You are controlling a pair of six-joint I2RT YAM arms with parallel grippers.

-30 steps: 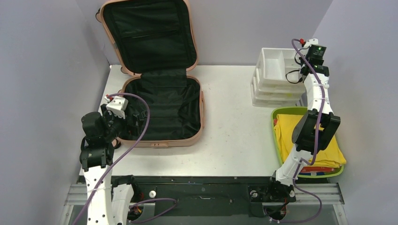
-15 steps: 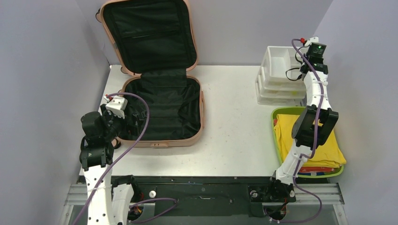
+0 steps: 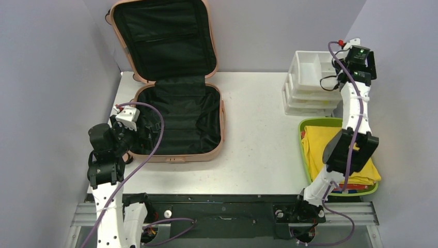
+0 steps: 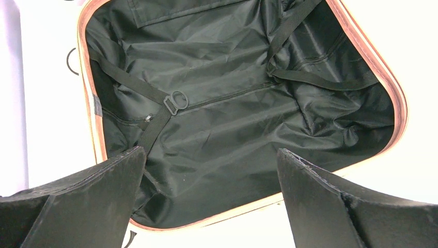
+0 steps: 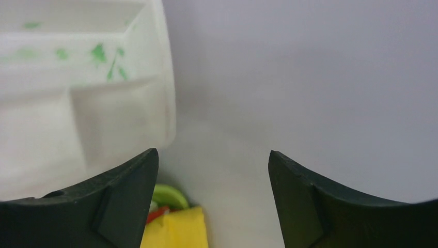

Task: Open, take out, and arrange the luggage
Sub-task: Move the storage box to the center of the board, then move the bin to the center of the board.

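The counter's luggage lies open; left claw and right claw gape wide, the right near enough to topple the organizer.

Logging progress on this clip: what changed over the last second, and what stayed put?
The stack of white compartmented plastic organizer trays slid right. The right tool then drew further right, off the stack, and is open, holding nothing. Unchanged: the salmon-pink hard-shell suitcase lies open and empty, the left tool hangs open at its left side, and the lime-green tray keeps its folded yellow cloth.
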